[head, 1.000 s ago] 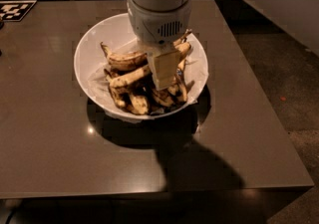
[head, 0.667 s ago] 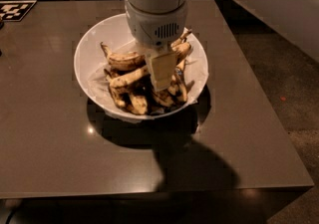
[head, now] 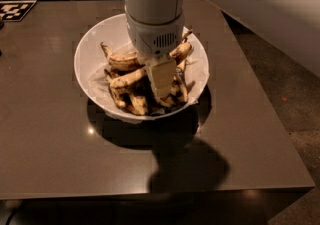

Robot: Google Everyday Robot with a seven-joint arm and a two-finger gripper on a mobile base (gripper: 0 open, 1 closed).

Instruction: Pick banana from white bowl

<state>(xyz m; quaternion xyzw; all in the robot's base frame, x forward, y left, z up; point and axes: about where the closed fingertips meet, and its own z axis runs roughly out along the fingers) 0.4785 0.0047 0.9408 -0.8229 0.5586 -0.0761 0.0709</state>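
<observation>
The white bowl (head: 90,51) stands on the dark table, lined with crumpled white paper and holding several overripe bananas. The long, pale yellow, brown-mottled banana (head: 128,78) lies across the middle of the pile, and its right part runs behind my gripper. My gripper (head: 161,81) hangs from the thick white arm (head: 152,4) and reaches straight down into the pile, at the middle of that banana. The arm hides the back of the bowl. A more curved banana (head: 123,60) lies behind it at the left, and short blackened ones (head: 135,103) lie at the front.
The brown table (head: 50,134) ends at its front edge near the bottom and at its right edge, with floor (head: 295,94) beyond. A black-and-white marker tag (head: 16,10) lies at the far left corner. The arm's shadow falls on the table in front of the bowl.
The arm and gripper have shifted slightly to the left over the bowl. The bananas and the bowl have not visibly moved.
</observation>
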